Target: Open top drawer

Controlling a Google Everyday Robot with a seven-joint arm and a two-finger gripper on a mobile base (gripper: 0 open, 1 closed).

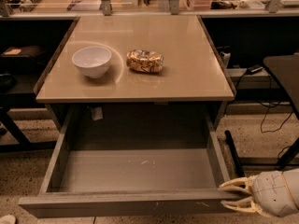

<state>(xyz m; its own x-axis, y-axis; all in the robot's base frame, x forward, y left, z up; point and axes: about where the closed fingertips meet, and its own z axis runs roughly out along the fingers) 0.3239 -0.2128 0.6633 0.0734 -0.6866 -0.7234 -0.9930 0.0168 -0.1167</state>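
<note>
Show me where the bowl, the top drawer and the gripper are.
bowl (92, 61), camera view, its white inside.
top drawer (135, 171), camera view, its bare grey floor.
gripper (230, 195), camera view, its front end, at the drawer's right front corner.
</note>
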